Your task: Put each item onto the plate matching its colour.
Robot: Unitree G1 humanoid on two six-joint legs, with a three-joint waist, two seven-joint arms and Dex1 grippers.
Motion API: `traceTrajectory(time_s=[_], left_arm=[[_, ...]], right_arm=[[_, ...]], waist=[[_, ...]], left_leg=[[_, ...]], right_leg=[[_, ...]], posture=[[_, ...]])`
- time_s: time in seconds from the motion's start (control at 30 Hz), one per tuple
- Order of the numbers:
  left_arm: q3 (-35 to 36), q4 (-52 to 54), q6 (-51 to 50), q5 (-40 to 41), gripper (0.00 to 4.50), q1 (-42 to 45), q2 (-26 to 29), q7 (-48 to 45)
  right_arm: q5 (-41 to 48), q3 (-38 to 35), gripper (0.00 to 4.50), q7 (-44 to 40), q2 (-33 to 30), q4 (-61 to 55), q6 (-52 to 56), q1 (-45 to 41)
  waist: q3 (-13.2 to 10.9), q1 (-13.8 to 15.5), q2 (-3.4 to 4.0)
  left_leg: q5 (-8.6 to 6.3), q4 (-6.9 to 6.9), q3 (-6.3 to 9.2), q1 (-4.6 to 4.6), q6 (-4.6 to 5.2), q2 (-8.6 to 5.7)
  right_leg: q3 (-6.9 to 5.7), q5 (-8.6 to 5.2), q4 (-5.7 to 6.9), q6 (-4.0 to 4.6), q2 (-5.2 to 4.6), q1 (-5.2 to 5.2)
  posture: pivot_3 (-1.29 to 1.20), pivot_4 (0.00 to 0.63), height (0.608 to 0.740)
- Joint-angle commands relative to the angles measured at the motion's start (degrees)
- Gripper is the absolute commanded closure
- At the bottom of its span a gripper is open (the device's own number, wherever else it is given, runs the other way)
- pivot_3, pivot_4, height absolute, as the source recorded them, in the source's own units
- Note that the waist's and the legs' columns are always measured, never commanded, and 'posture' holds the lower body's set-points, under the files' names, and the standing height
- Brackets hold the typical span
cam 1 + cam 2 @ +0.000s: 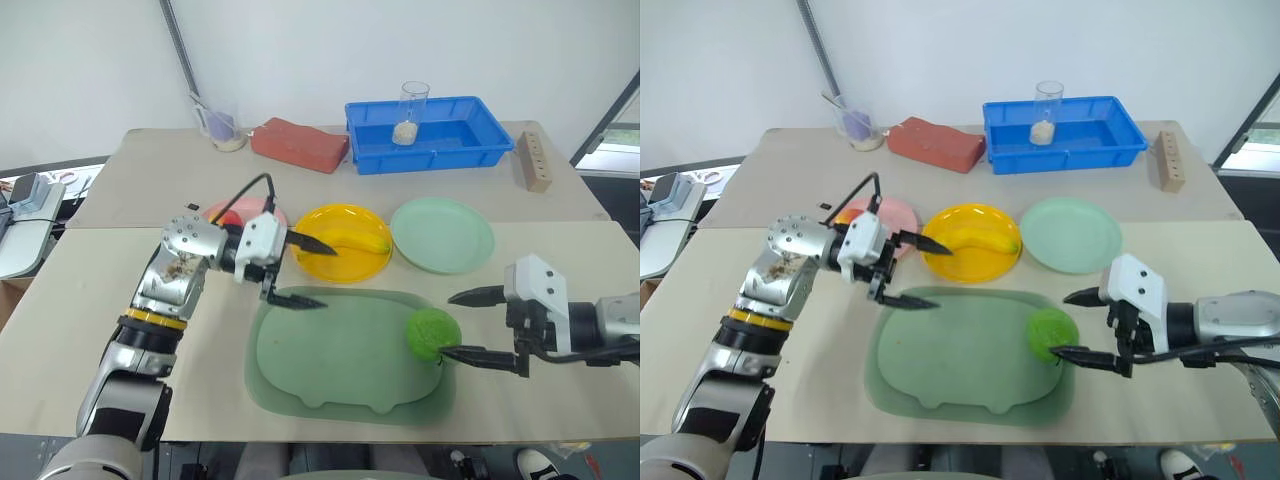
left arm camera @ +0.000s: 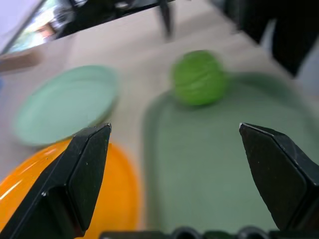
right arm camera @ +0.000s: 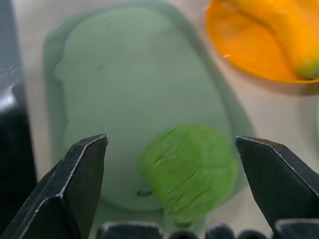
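No text, label, brand, number or sign can be read on anything here.

A beige table (image 1: 90,300) carries everything, and a second beige table (image 1: 150,175) stands just behind it, edge to edge. On the near table lies a dull green tray (image 1: 340,360) at the front. Behind the tray stand three round plates in a row: a pink plate (image 1: 898,215) on the left, a yellow plate (image 1: 335,262) in the middle and a pale green plate (image 1: 445,235) on the right. On the far table there are a cup (image 1: 222,130) at the left, a red brick (image 1: 298,145) beside it, a blue bin (image 1: 430,135) and a wooden block (image 1: 535,160) with holes near the right edge.
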State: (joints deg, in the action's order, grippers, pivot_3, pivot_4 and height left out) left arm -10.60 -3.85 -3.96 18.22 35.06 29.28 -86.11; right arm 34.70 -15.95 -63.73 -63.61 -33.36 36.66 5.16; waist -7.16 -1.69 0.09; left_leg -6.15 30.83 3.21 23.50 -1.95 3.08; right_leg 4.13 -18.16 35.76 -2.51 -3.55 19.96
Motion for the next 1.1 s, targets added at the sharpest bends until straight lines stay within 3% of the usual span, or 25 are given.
traceTrajectory(time_s=[0.03,0.5,0.77,0.87,1.1], left_arm=[[-0.7,7.3,-1.7,2.0,0.13,-2.7,0.0,2.1],[-2.2,13.3,-4.6,2.6,0.13,-5.2,-0.4,7.4],[-2.6,14.5,-6.4,3.1,0.00,-4.5,-0.6,8.8],[-2.6,14.1,-6.4,3.2,0.00,-4.5,-0.6,8.9],[-2.5,13.4,-5.7,3.2,0.00,-4.7,-0.4,8.6]], right_arm=[[-6.0,4.1,0.00,-0.6,0.3,2.0,-7.1,-0.5],[-15.9,13.3,0.00,0.9,3.8,10.2,-14.3,-5.0],[-17.2,14.1,2.32,2.5,6.2,12.0,-14.5,-6.6],[-17.3,14.0,2.61,2.2,6.0,11.9,-14.7,-6.2],[-13.7,12.1,2.70,0.9,5.6,9.1,-12.4,-6.0]], waist=[[0.0,0.1,0.00],[0.0,0.7,-0.01],[0.0,0.6,-0.01],[0.0,0.6,-0.01],[0.0,0.7,-0.01]], left_leg=[[-0.07,0.02,-0.01,0.00,-0.11,-0.01],[-0.06,0.06,-0.05,-0.01,-0.09,-0.03],[-0.06,0.06,-0.04,-0.13,-0.10,-0.03],[-0.07,0.06,-0.04,-0.15,-0.11,-0.03],[-0.07,0.07,-0.04,-0.15,-0.12,-0.03]], right_leg=[[0.01,0.00,-0.01,0.01,-0.01,-0.01],[0.04,0.00,-0.06,0.01,-0.02,-0.02],[0.05,0.00,-0.06,0.01,-0.01,-0.13],[0.05,0.00,-0.06,0.01,-0.01,-0.14],[0.05,0.00,-0.06,0.01,-0.01,-0.16]], posture=[[0.00,0.150,0.740],[0.00,0.150,0.740],[0.00,0.150,0.740],[0.00,0.150,0.740],[0.00,0.150,0.740]])
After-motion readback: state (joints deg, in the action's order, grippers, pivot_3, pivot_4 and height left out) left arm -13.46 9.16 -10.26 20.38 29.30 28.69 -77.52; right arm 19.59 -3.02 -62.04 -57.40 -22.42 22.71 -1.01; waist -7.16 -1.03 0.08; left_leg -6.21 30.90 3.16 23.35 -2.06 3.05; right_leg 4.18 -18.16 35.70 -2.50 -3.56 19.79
